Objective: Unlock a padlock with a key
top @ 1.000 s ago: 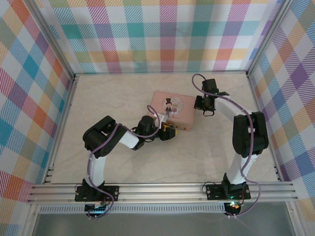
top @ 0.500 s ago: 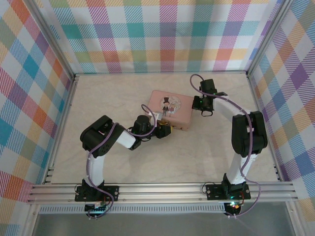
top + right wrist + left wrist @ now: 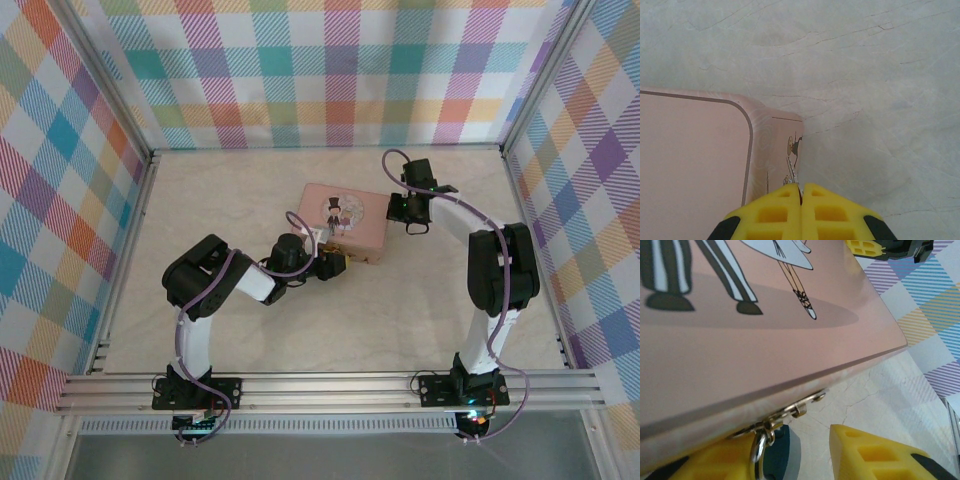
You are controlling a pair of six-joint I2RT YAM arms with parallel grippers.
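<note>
The pink tin (image 3: 343, 215) lies with its lid shut at about 12 o'clock from the middle of the table (image 3: 420, 310), so what it holds cannot be seen. The padlock (image 3: 781, 456) hangs by its silvery shackle from the hasp (image 3: 805, 402) on the tin's 6 o'clock wall. The left gripper (image 3: 790, 440) stands partly open there, with the padlock's teal body between its yellow fingers (image 3: 875, 452), against one and clear of the other. At the tin's 3 o'clock end, the right gripper (image 3: 800, 192) is pressed closed, and a slim silvery key (image 3: 791, 174) pokes from between its tips, right against the tin's side wall.
</note>
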